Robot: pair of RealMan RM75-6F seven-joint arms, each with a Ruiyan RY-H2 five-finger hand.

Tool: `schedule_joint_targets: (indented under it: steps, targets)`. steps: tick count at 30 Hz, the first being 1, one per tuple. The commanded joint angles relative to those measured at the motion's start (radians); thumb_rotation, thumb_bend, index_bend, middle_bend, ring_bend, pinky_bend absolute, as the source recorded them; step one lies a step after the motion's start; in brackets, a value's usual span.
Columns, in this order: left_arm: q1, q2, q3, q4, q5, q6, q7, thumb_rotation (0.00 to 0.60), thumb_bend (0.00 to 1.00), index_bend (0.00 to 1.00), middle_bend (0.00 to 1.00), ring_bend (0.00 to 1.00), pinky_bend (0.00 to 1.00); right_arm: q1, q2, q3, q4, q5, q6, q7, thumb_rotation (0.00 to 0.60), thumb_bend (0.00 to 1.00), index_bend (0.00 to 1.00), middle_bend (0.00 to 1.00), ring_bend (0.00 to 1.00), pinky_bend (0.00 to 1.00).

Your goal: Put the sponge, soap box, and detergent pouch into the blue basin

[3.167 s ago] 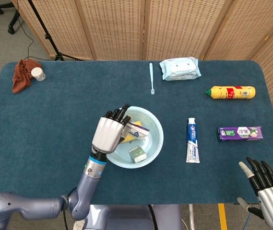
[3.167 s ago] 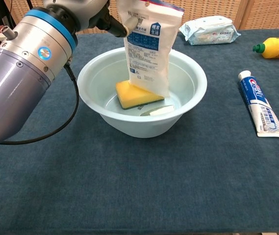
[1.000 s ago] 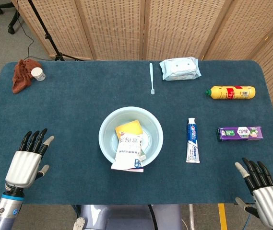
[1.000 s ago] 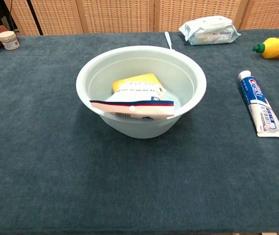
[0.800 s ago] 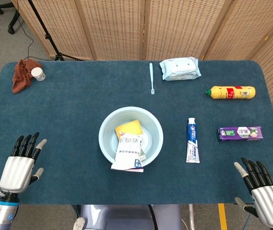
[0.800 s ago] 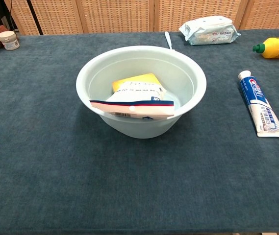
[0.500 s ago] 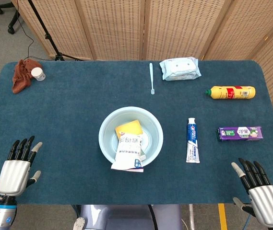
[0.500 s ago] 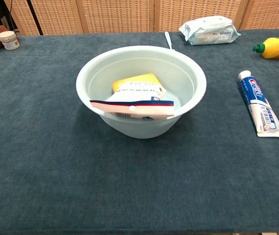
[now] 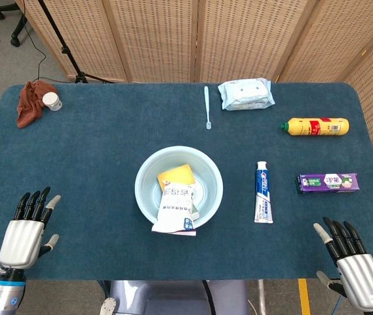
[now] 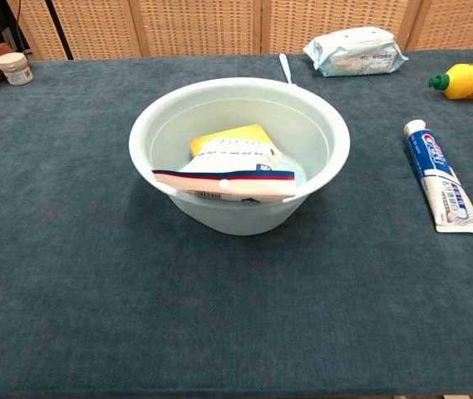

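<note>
The basin (image 9: pixel 179 188) stands at the middle of the tabletop (image 9: pixel 94 151). Inside it the yellow sponge (image 9: pixel 177 176) is seen against the far part of the bowl, and the pouch (image 9: pixel 176 210) lies over the sponge's near edge, with its sealed end draped across the near rim and hanging a little outside. The soap box cannot be made out in either view; it is judged to lie beneath the pouch, but that cannot be confirmed.

The left robot hand (image 9: pixel 26 234) is held at the near left edge of the tabletop, fingers apart and pointing away, nothing in it. The right robot hand (image 9: pixel 350 260) is held likewise at the near right edge, spread and empty. Both are well apart from the basin and from every other thing. Neither is shown in the chest view.

The step in hand is judged to be the close of the task: no loading is under way, and the sponge and pouch are in place. What is left, if anything, is a check. The pouch rests on the rim rather than fully inside, so a nudge of its near end inward may be called for, best done by the left robot hand coming in over the near rim. Care would be needed not to tip the light basin or drag it across the cloth.

The toothpaste (image 9: pixel 263 192), the yellow bottle (image 9: pixel 317 126), the wipes (image 9: pixel 245 94) and the toothbrush (image 9: pixel 207 107) are no part of the task.
</note>
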Motion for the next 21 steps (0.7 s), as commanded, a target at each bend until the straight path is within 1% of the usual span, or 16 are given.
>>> schedule_joint_targets:
  steps: [1, 16, 21]
  targets:
    - [0.005, -0.002, -0.002, 0.002, 0.011, 0.000, 0.000, 0.600, 0.21, 0.00, 0.00, 0.00, 0.00, -0.001, 0.002, -0.002, 0.000, -0.004, 0.003, 0.002, 0.600, 0.10, 0.06, 0.00, 0.00, 0.00]
    - [0.032, -0.016, -0.013, 0.008, 0.061, 0.014, -0.013, 0.600, 0.21, 0.00, 0.00, 0.00, 0.00, -0.011, 0.014, -0.012, -0.003, -0.033, 0.038, 0.023, 0.600, 0.10, 0.06, 0.00, 0.00, 0.00]
    - [0.034, -0.014, -0.020, 0.014, 0.054, 0.002, -0.036, 0.600, 0.22, 0.00, 0.00, 0.00, 0.00, -0.009, 0.011, -0.008, -0.004, -0.020, 0.029, 0.020, 0.600, 0.10, 0.06, 0.00, 0.00, 0.00]
